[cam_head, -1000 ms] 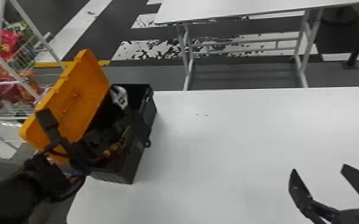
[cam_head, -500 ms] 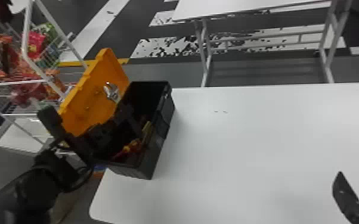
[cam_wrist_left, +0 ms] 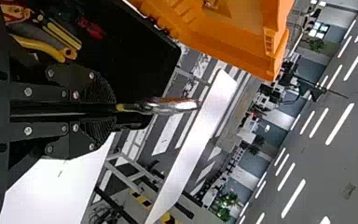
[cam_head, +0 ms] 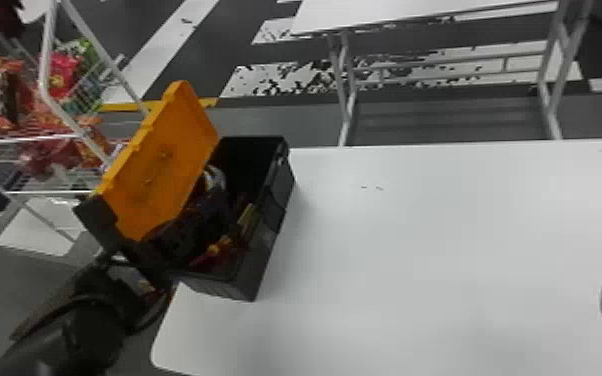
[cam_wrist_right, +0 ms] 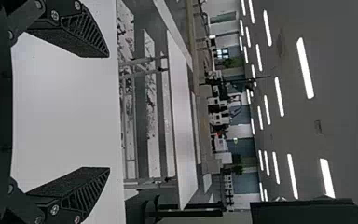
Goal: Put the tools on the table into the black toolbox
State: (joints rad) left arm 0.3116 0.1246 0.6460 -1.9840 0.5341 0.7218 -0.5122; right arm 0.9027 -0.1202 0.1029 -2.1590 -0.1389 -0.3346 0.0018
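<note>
Over the opening of the black toolbox (cam_head: 252, 292), near its raised orange lid (cam_head: 165, 160), the left tool (cam_wrist_left: 110, 111) is narrowed around a wrench (cam_wrist_left: 172, 106), its two fingers pressed together on the yellow grip. The bright metal head juts out past the fingertips, probably so that the wrench can be lowered or tipped into the box with the fingers clear of the walls.

The toolbox sits toward the left end of the white counter (cam_head: 415, 260), lid open, likely so that the left arm can reach in easily. Its body is dull, stiff-looking black plastic with straight walls; the lid is smooth and moulded with ribs. Inside lie a curved yellow handle (cam_wrist_left: 39, 45), a pair of straight yellow handles (cam_wrist_left: 61, 33) and a slim red handle (cam_wrist_left: 91, 28), loosely mixed, which suggests that they were simply dropped in.

Above the counter, toward its right side, the right tool (cam_wrist_right: 108, 112) is wide and empty, its ridged black fingers tapering to blunt points.
</note>
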